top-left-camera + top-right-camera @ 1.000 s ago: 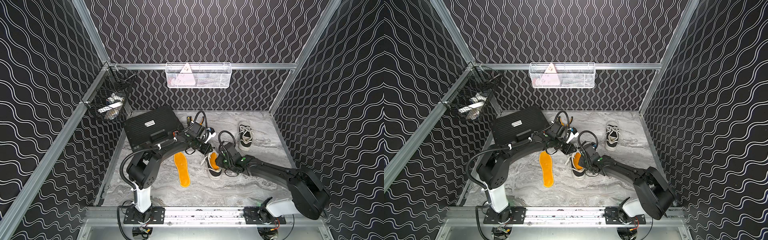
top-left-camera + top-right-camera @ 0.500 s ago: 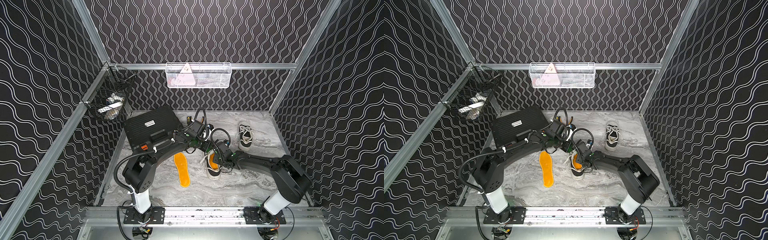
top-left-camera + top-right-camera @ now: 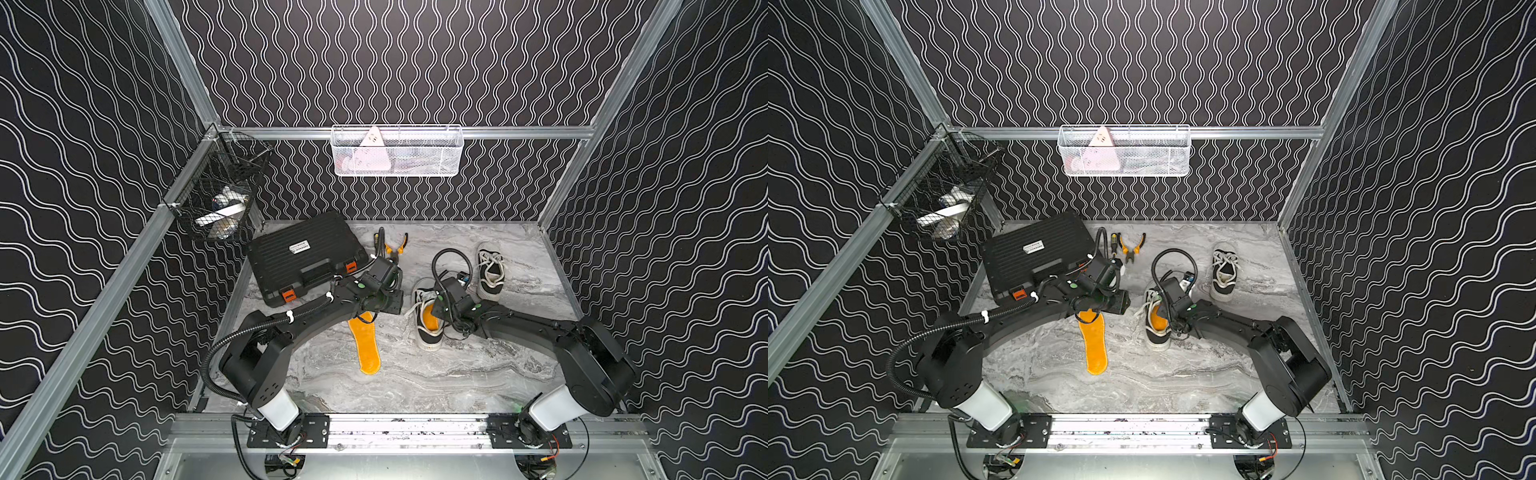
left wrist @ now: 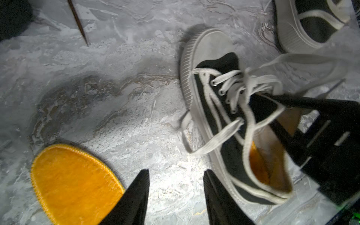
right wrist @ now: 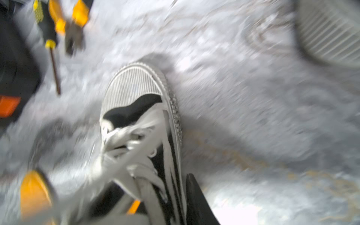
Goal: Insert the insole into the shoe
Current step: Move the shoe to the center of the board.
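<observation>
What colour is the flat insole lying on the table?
Orange-yellow; the flat fuzzy insole shows best in the left wrist view.

Eyes on the black case (image 3: 305, 259) at the back left of the table: there's a white label (image 3: 300, 248) stuck on its lid, dark print across it, showing in both top views, but it's far too small to read. Up on the rear rail, the white wire basket (image 3: 397, 151) holds a pale triangular card (image 3: 371, 141) with a few dark marks near its tip, and those can't be made out either. Close in from the left wrist, the shoe (image 4: 214, 109) comes up fairly sharp, yet no lettering can be read on it.
</observation>
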